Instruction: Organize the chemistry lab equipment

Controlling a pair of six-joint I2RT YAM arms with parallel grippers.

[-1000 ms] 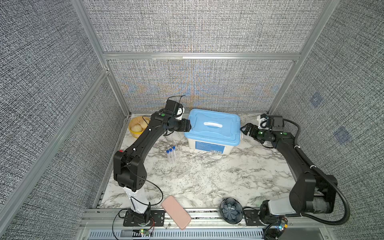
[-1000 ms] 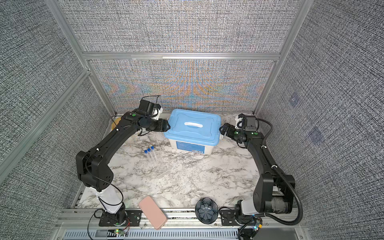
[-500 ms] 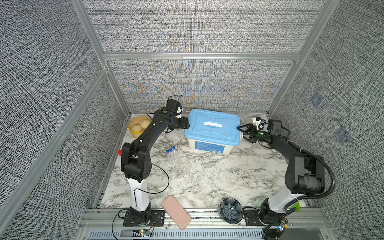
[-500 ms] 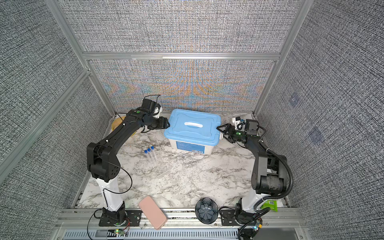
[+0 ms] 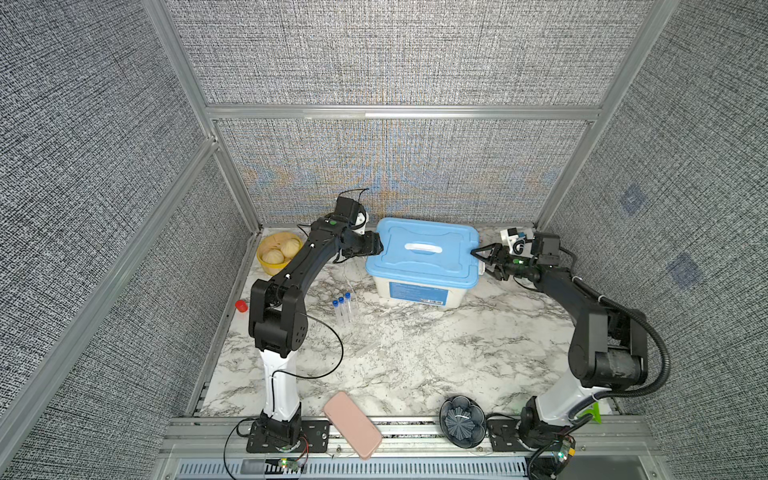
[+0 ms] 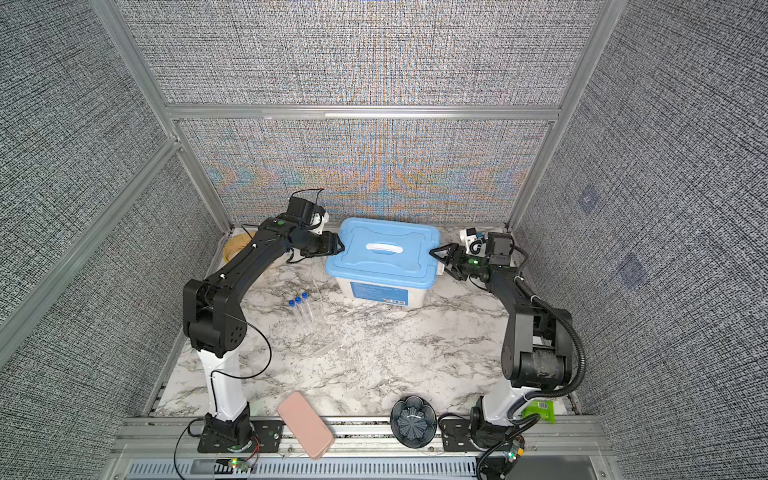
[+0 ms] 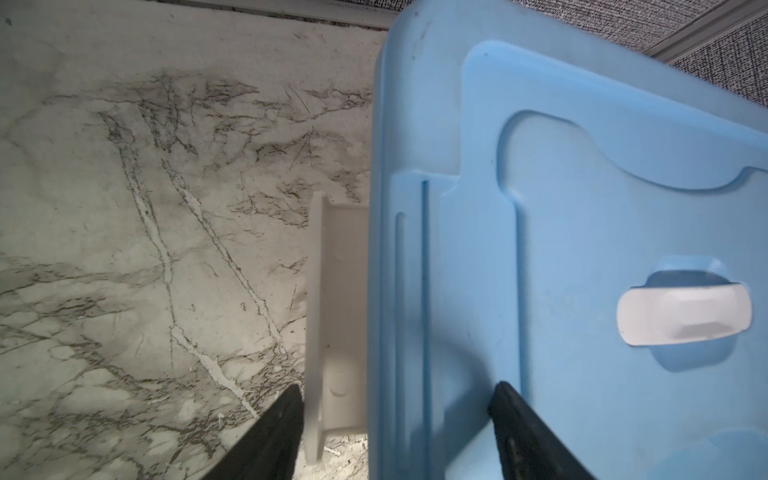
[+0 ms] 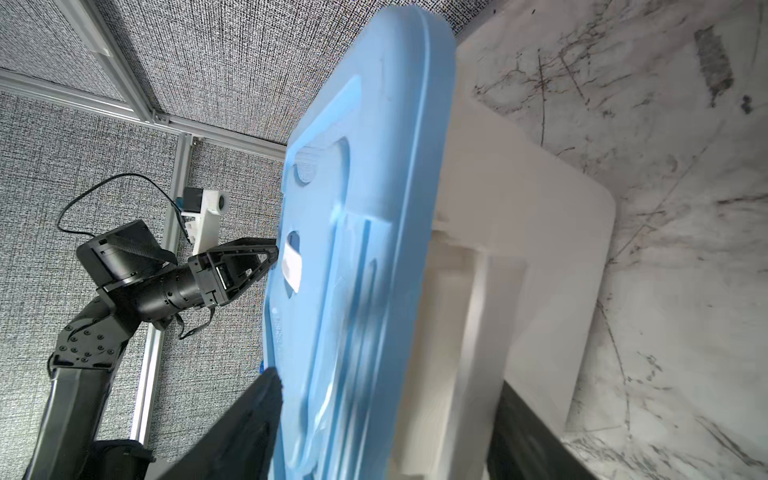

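Observation:
Three slim clear tubes with blue caps [image 5: 343, 309] [image 6: 302, 308] lie side by side on the marble top, left of the box. A thin clear stick [image 5: 366, 348] lies nearer the front. A white box with a blue lid [image 5: 424, 253] [image 6: 384, 251] stands at the back. My left gripper [image 5: 377, 246] [image 7: 397, 388] straddles the lid's left edge, one finger on the lid top, the other against the white side latch [image 7: 332, 316]. My right gripper [image 5: 478, 259] [image 8: 389, 381] clasps the lid's right edge the same way. No tweezers show.
A yellow bowl [image 5: 266, 266] with round pale things stands at the back left, with a small red cup [image 5: 241, 306] by the left rail. On the front rail lie a pink flat case [image 5: 352, 424] and a dark flower-shaped bowl [image 5: 462, 420]. A green packet [image 6: 539, 409] lies at the front right.
Both arms have reached in onto the two ends of the box lid. The right jaws have narrowed a lot, the left jaws slightly. The tubes have not moved.

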